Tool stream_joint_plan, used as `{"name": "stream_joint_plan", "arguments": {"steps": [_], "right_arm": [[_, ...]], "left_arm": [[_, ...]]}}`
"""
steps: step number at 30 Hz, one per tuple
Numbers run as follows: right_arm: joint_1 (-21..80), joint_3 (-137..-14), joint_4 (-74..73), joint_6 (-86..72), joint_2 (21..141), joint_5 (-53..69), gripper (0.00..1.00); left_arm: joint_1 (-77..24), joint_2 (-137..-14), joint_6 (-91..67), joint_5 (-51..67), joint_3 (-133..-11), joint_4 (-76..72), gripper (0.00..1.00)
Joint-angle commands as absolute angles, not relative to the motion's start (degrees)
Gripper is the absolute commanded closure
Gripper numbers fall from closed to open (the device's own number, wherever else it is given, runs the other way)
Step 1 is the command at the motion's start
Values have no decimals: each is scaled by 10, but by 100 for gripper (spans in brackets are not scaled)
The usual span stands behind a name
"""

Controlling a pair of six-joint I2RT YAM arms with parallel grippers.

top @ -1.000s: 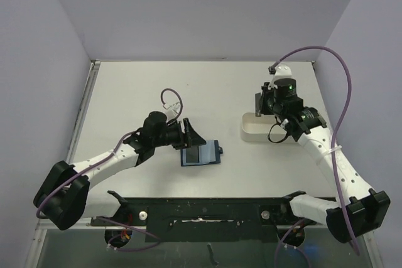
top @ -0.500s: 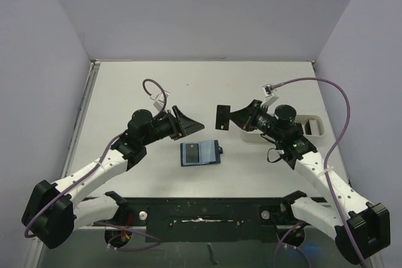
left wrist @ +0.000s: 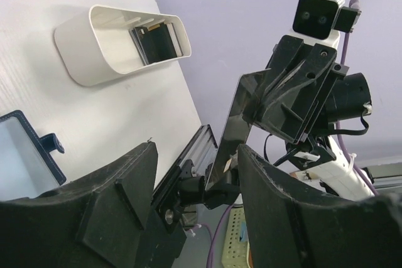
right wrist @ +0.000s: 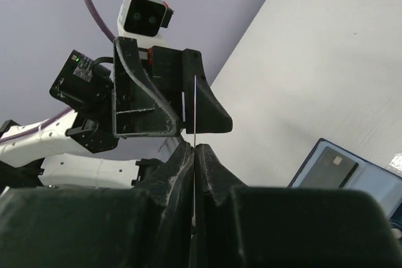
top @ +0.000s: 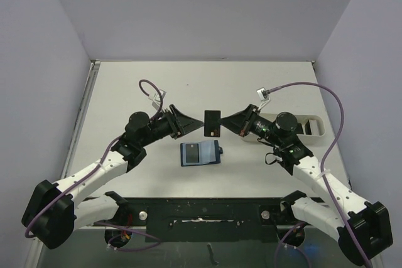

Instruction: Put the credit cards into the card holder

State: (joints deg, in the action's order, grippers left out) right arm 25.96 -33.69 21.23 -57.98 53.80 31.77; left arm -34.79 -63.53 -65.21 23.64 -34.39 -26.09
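**Inspector A:** What does the overhead view show?

**Inspector B:** The card holder [top: 200, 153] lies open and flat on the white counter [top: 138, 86], near the front edge and between the two arms. Above it, the right fingers [top: 231, 121] are clamped on a dark credit card [top: 212, 123], which is held upright off the counter. The left fingers [top: 184, 122] are spread and point at that card, with their tips just beside it. Whether they touch it cannot be told. A white tray [top: 319, 131] sits behind the right arm.

**Inspector A:** And the left wrist view?

**Inspector B:** The left fingers [left wrist: 119, 211] are parted. The credit card [left wrist: 233, 131] hangs tilted in the gap ahead of them, pinched by the right fingers [left wrist: 282, 108]. The tray [left wrist: 94, 42] lies on the counter with spare cards [left wrist: 154, 41] standing inside it. A corner of the card holder [left wrist: 25, 155] shows at lower left.

**Inspector A:** And the right wrist view?

**Inspector B:** The right fingers [right wrist: 166, 177] are pressed together on the credit card [right wrist: 195, 111], which shows edge-on as a thin line. The left fingers [right wrist: 141, 101] face it and stand apart. The card holder [right wrist: 377, 183] lies at lower right with a pocketed card [right wrist: 333, 162] in it.
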Motion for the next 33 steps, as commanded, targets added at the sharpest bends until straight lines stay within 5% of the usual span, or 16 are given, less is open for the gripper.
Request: {"name": "stream_joint_plan", "arguments": {"steps": [1, 6, 11, 21, 33], "right_arm": [[280, -341, 273, -594, 545, 340, 100], [296, -338, 274, -594, 563, 331, 100], [305, -336, 277, -596, 576, 325, 100], [305, -363, 125, -545, 561, 231, 65], [350, -445, -69, -452, 686, 71, 62]], "left_arm": [[-345, -627, -661, 254, -349, -325, 51], [-344, -631, -670, 259, -341, -343, 68], [-341, -633, -670, 266, -338, -343, 99], [-325, -614, -604, 207, -335, -202, 100], [-312, -694, -540, 186, -340, -102, 100]]}}
